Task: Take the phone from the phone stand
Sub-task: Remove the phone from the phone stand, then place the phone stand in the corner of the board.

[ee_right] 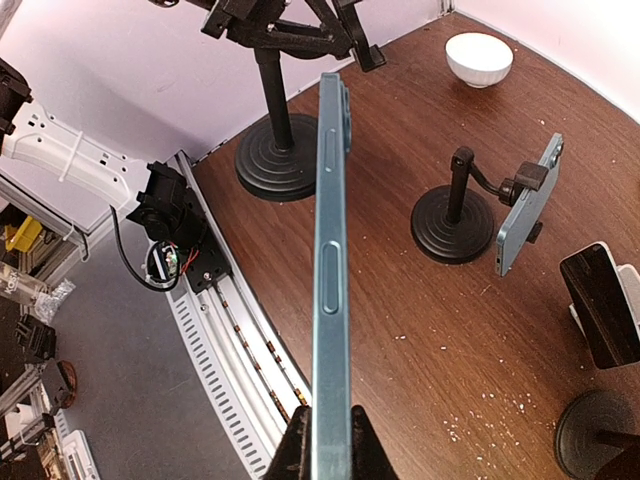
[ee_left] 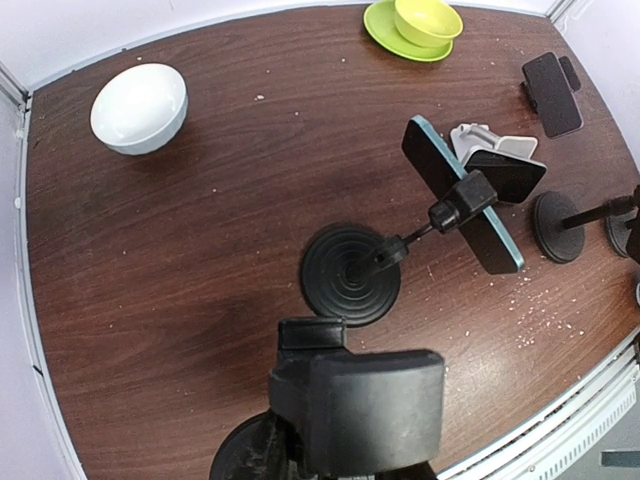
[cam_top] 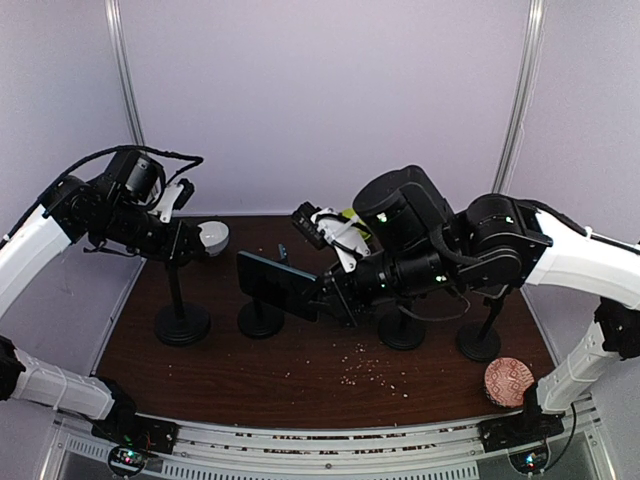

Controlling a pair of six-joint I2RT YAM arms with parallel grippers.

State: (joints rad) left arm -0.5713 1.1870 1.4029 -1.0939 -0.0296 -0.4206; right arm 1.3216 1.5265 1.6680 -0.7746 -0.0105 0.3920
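Phone (ee_right: 330, 250) looks already off the stand (ee_right: 275, 155) at upper left, and my right gripper (ee_right: 329, 442) clamps it edge-on. Meanwhile my left gripper (cam_top: 172, 240) pinches the stand head. Next, I judge: lay the phone flat on the table (ee_right: 420, 375).

**Soft, Even Light; Curved Edges**

Diffuse light from above lit all three views evenly. The brown tabletop (cam_top: 300, 370) carried only faint, soft shadows beside the phone stand (ee_right: 277, 160). The white bowl (ee_left: 139, 107) was bright, not blown out. The phone (ee_right: 330, 250) showed a mild sheen. Wrist views bent at their borders; the top view was slightly soft.
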